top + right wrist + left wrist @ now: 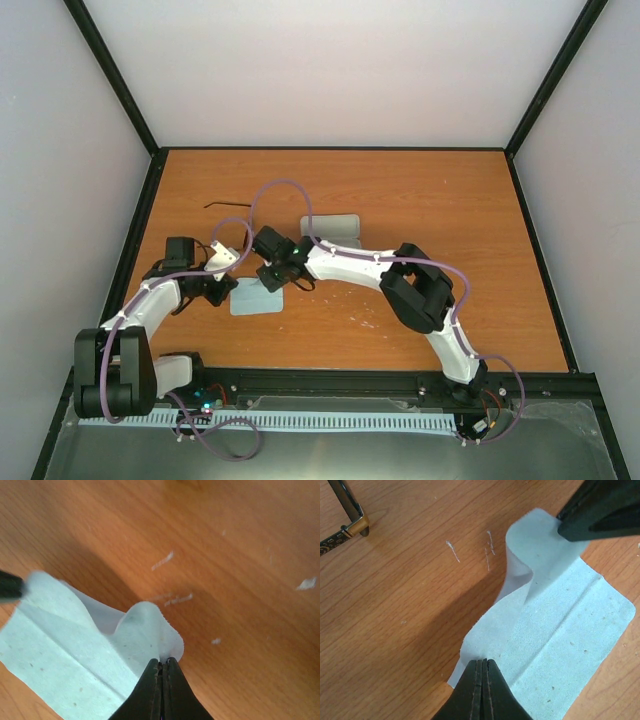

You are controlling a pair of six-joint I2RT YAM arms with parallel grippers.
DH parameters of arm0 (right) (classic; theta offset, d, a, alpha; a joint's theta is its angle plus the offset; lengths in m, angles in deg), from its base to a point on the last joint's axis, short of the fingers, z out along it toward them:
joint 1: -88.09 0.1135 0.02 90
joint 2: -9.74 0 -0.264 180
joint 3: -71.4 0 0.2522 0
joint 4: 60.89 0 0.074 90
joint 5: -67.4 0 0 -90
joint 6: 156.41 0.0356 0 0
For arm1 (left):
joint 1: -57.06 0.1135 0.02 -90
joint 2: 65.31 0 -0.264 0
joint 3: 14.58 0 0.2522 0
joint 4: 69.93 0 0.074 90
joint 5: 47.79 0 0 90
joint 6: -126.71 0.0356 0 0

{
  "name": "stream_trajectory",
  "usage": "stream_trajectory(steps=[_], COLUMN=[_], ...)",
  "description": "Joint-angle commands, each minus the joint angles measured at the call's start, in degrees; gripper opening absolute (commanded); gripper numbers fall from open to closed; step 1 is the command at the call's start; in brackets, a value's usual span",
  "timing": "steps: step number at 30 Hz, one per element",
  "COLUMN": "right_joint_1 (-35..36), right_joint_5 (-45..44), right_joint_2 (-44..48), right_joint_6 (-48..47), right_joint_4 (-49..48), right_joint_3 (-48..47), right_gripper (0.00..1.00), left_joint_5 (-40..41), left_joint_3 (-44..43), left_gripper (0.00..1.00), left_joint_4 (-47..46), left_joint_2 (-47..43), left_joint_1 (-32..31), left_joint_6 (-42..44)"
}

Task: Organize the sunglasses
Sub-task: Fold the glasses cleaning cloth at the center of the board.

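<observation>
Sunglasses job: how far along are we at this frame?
Done: nothing visibly finished. In hand: the cloth, left fingers shut on its far edge, right fingers shut on a raised far corner. Left: the sunglasses lie on the table, held by neither arm and apart from the case.

Left gripper (481, 663) pinches the cloth's (560, 630) far edge; right gripper (570, 526) holds its raised far corner; sunglasses (349, 529) lie well apart from the cloth.
</observation>
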Motion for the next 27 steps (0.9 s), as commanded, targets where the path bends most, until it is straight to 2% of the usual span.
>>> stream_trajectory(steps=[1, 12, 27], right_joint_1=[-0.6, -1.3, 0.2], right_joint_5=[-1.8, 0.4, 4.4], right_joint_2=[0.3, 0.7, 3.7], right_joint_6=[-1.9, -2.3, -2.2], right_joint_4=[0.6, 0.4, -2.6], right_joint_3=[-3.7, -1.4, 5.4], right_gripper=[0.03, 0.03, 0.03], left_joint_5=[-0.5, -0.9, -2.0], left_joint_3=[-1.9, -1.4, -1.4], left_gripper=[0.01, 0.01, 0.01], left_joint_4=[0.3, -0.1, 7.4], left_joint_2=[-1.0, -3.3, -1.6], left_joint_1=[-0.4, -0.4, -0.4], left_joint_6=[0.7, 0.9, 7.1])
